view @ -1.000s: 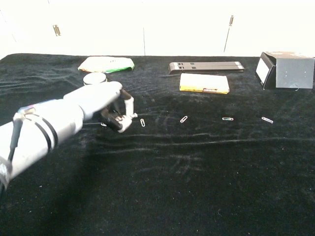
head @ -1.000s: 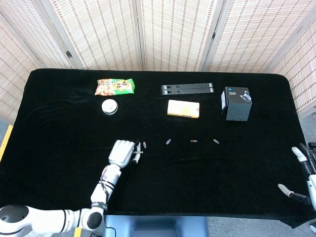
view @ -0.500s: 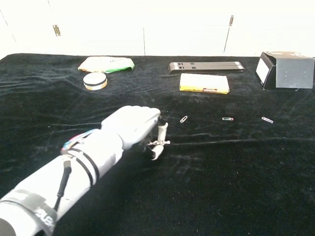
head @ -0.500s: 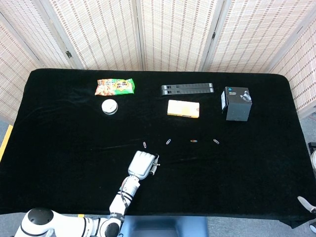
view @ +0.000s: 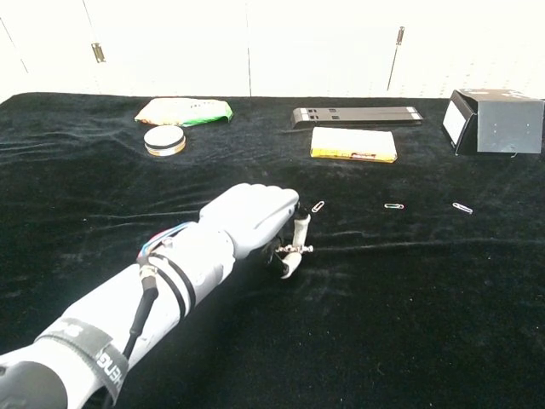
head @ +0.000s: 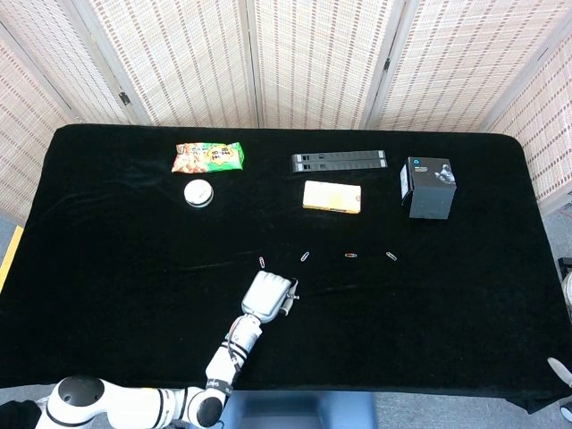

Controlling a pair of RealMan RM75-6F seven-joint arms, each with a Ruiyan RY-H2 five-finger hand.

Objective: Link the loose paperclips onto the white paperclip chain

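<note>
From where I stand, the left hand (view: 255,223) sits low over the black table (head: 107,259), fingers curled in, with a small white paperclip chain (view: 294,249) pinched at the fingertips (view: 298,232) and sticking out toward the robot's right. Which loose clips lie nearest matters most. One paperclip (head: 262,262) rests just behind the hand, slightly to its left, hidden by the hand in the chest view. The next paperclip (view: 318,206) lies just ahead of the fingertips and a touch to the right, its long axis slanted. Further right come a darker paperclip (view: 393,206), lying crosswise, then a last white paperclip (view: 462,207), well apart from the hand. The right hand barely shows at the far right edge of the head view; I cannot tell its state. The left hand is clearly the closer one.
</note>
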